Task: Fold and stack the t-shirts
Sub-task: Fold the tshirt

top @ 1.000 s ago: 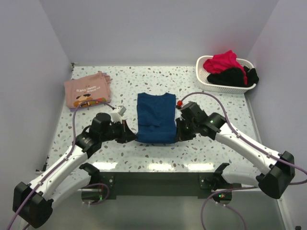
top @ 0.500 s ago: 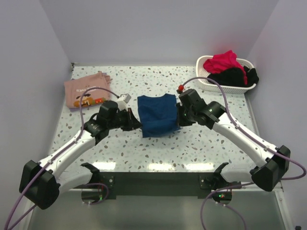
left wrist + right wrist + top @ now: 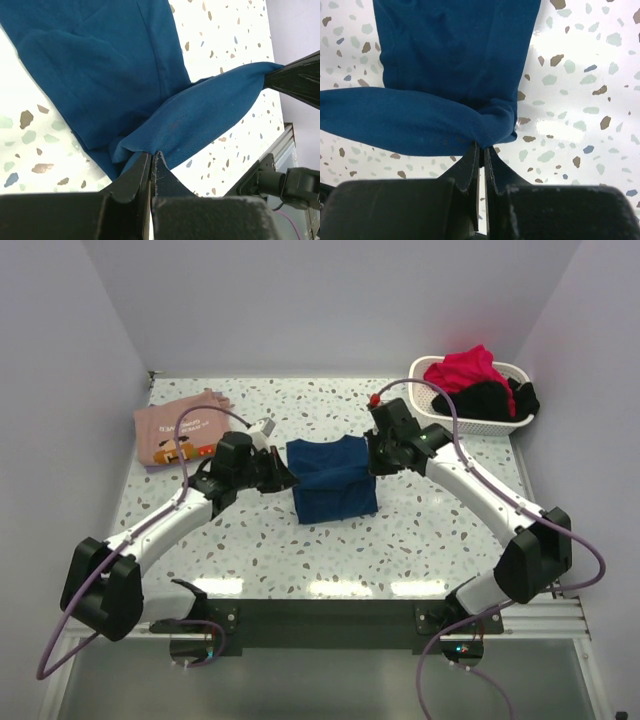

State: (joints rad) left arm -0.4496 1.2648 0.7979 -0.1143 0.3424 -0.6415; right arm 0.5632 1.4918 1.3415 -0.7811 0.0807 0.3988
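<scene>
Top view: the dark blue t-shirt [image 3: 335, 485] lies centred on the table [image 3: 430, 530], the salmon-pink t-shirt [image 3: 180, 430] folded at far left. Left wrist: the left gripper [image 3: 151, 160] is clenched on a raised blue fold. Right wrist: the right gripper [image 3: 480, 150] is clenched on its other end

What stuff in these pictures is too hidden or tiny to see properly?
- Words on the pink t-shirt: too small to read in the top view.
- The blue t-shirt: its folded-under layers are hidden by its own cloth in every view.
- The heap in the basket: red and black cloth in the top view; which garments is unclear.
</scene>
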